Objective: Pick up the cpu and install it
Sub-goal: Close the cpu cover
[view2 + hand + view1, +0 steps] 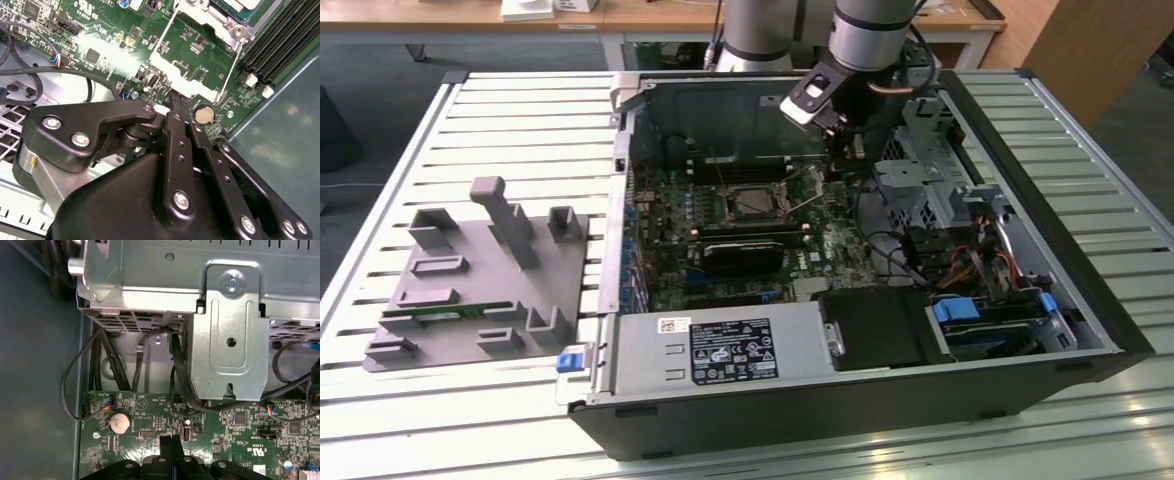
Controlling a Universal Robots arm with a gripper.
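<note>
The open computer case point(1067, 300) lies on its side with the green motherboard point(720, 280) facing up. In the socket near the board's middle, a flat square grey plate that looks like the cpu point(750, 203) lies; its pale corner point(239, 4) shows in the second wrist view. The socket's metal load frame point(192, 65) stands hinged open beside it. My gripper point(841, 155) hangs low inside the case just to the exterior view's right of the socket. Its black fingers point(175, 107) are pressed together with nothing between them, the tips point(172, 442) close over the board by the coin battery point(120, 423).
A metal drive cage point(230, 330) and black cables point(95, 370) crowd the case beside the gripper. A black block point(744, 250) sits on the board below the socket. A grey fixture tray point(467, 280) with a green memory stick point(434, 315) rests on the slatted table point(480, 120).
</note>
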